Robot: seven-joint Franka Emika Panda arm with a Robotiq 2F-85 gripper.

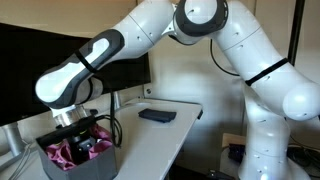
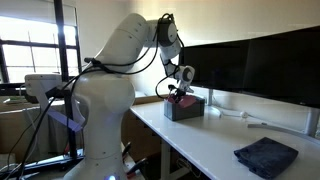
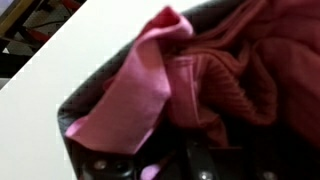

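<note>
A dark bin (image 1: 100,161) (image 2: 187,111) stands on the white desk, stuffed with cloth. In the wrist view a light pink cloth (image 3: 130,100) drapes over the bin's rim and, in shade, fills the rest. My gripper (image 1: 84,135) (image 2: 180,93) (image 3: 195,162) reaches down into the bin among the folds of cloth. Its dark fingers stand close together, and a fold of the pink cloth runs down between them. The fingertips themselves are blurred and partly buried.
A folded dark blue cloth (image 1: 157,115) (image 2: 266,156) lies further along the white desk (image 1: 150,140) (image 2: 200,145). Dark monitors (image 1: 40,60) (image 2: 250,60) stand along the back of the desk, close behind the bin. The desk edge runs right beside the bin.
</note>
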